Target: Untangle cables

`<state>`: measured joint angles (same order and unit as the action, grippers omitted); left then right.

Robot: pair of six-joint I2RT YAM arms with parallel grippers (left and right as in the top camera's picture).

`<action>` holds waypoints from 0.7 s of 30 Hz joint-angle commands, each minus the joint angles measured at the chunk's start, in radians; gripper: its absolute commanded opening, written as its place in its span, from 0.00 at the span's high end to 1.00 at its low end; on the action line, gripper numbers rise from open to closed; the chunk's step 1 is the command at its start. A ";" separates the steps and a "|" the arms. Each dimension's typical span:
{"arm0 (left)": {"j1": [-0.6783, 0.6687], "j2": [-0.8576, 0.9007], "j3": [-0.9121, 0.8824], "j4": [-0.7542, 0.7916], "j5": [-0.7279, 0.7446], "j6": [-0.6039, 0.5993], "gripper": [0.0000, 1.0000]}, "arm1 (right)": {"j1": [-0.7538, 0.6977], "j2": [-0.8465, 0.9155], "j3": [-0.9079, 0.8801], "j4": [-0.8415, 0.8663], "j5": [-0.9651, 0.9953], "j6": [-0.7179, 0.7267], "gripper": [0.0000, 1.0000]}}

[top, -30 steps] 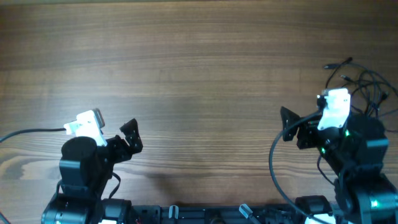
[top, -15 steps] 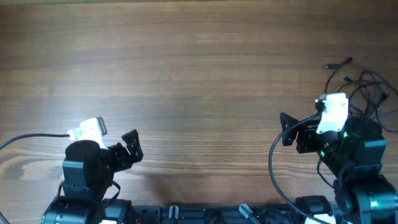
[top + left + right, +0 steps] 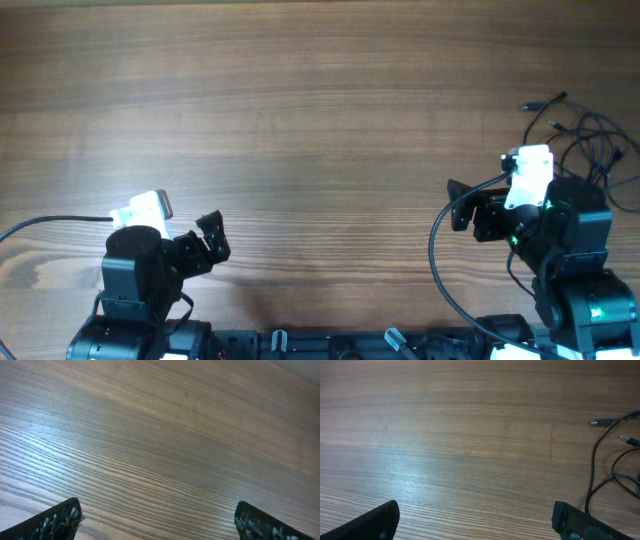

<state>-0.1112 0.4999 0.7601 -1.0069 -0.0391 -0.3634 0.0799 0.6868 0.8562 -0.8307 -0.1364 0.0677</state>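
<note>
- Left gripper [image 3: 211, 236]: the jaws are spread to their full width and hold nothing. In the left wrist view only the two dark fingertips [image 3: 56, 521] show in the lower corners, with bare table [image 3: 320, 110] between them.
- Right gripper [image 3: 462, 206]: the jaws are likewise spread wide and empty. They hover above the table's near right quarter and point toward the table's middle.
- Cables [image 3: 588, 140]: a loose tangle of thin dark cords lies on the table at its right edge, about halfway between the near and far sides. It sits just behind the right arm and no jaw touches it.
- Change over the last second: the left gripper has drawn back a little toward the table's near edge. The right gripper has come down slightly. The cables lie as they did before.
- Hidden or unclear: in the overhead view the right arm covers the near part of the tangle, and the table's right edge cuts off its outer loops.
- The right wrist view catches only a few strands and two small plug ends [image 3: 600, 422] at its right border.
- The number of separate cords, and how they cross one another, cannot be made out.
</note>
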 commanded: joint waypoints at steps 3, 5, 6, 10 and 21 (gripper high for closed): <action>-0.005 -0.006 -0.007 -0.001 0.005 0.012 0.00 | -0.002 -0.074 -0.014 -0.003 0.020 -0.008 0.00; -0.005 -0.006 -0.007 -0.001 0.005 0.012 0.00 | -0.002 -0.121 -0.014 0.000 0.026 -0.021 0.00; -0.005 -0.006 -0.007 -0.001 0.005 0.012 0.00 | -0.002 -0.148 -0.015 0.003 0.025 -0.032 0.00; -0.005 -0.006 -0.007 -0.001 0.005 0.012 0.00 | -0.003 -0.275 -0.061 0.084 0.024 -0.068 0.00; -0.005 -0.006 -0.007 -0.001 0.005 0.012 0.00 | -0.009 -0.628 -0.458 0.655 -0.018 -0.066 0.00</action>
<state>-0.1112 0.4999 0.7582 -1.0096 -0.0391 -0.3634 0.0750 0.1322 0.4896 -0.2718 -0.1333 0.0154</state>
